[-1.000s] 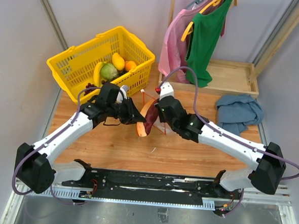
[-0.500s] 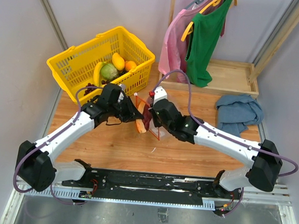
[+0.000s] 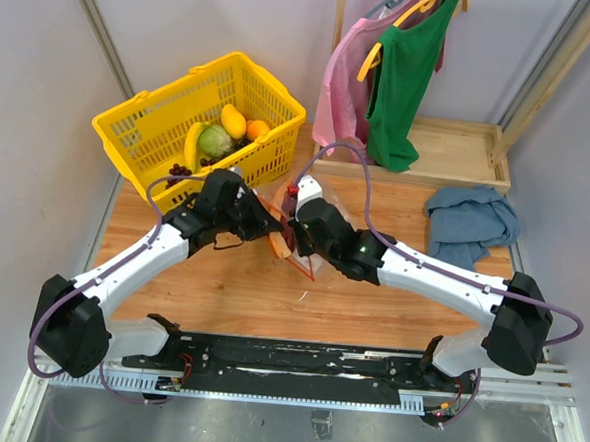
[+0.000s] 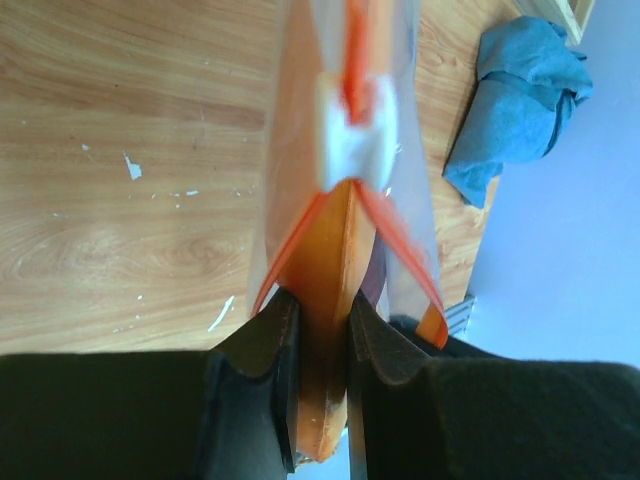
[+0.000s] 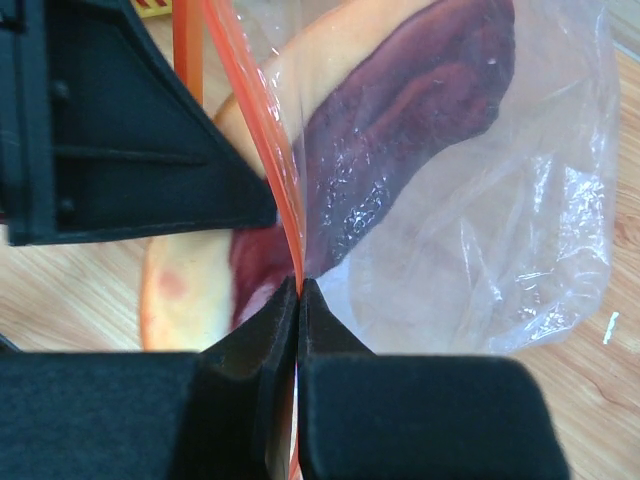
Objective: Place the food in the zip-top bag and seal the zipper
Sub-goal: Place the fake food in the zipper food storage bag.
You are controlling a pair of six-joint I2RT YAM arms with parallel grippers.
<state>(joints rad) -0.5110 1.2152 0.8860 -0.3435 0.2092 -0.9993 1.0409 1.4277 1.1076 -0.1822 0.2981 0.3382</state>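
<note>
two arms meet over the middle of the wooden table (image 3: 221, 287). behind the left arm, at the far left corner, stands a yellow plastic basket (image 3: 140, 136) with a banana, a green cabbage and other toy produce in it. pink and green garments (image 3: 399, 77) hang at the far right, and a crumpled blue cloth (image 3: 470, 220) lies on the table below them.

the clear zip-top bag (image 5: 500, 230) is held between the two grippers, mouth toward the left one. a long orange-brown piece (image 4: 335, 255) with a dark purple face lies partly inside it, one end sticking out of the mouth. the left gripper (image 4: 318, 310) has its fingers clamped narrowly on that end. the red-orange zipper (image 5: 255, 140) splits to either side of the piece, with a small white tab (image 4: 350, 130) sitting on the strip farther along. the right gripper (image 5: 298, 285) is pinched fully together on the zipper strip at the bag's edge.
</note>
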